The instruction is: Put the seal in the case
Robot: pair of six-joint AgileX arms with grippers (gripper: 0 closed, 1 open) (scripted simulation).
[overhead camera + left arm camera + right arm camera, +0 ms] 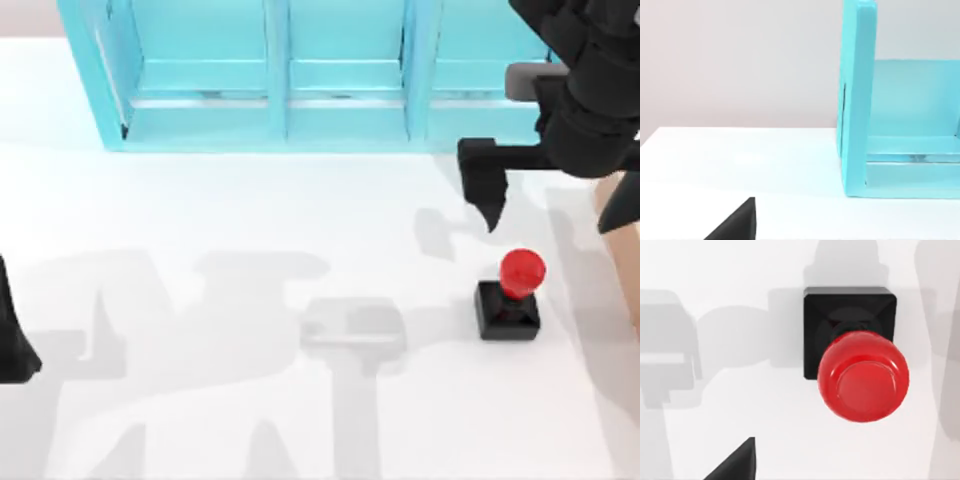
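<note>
One seal [510,295] stands upright on the white desk [200,220] toward its right side, black base down (red knob on top). My right end effector [545,215] hangs above and behind it, fingers spread wide, holding nothing. A tan case [622,240] edge shows at the far right. My left arm [12,340] sits parked at the left edge.

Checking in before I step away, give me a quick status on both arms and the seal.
Right tool open above seal, not touching. Seal upright on table, beside case. Left arm parked at left edge. Path clear.
</note>
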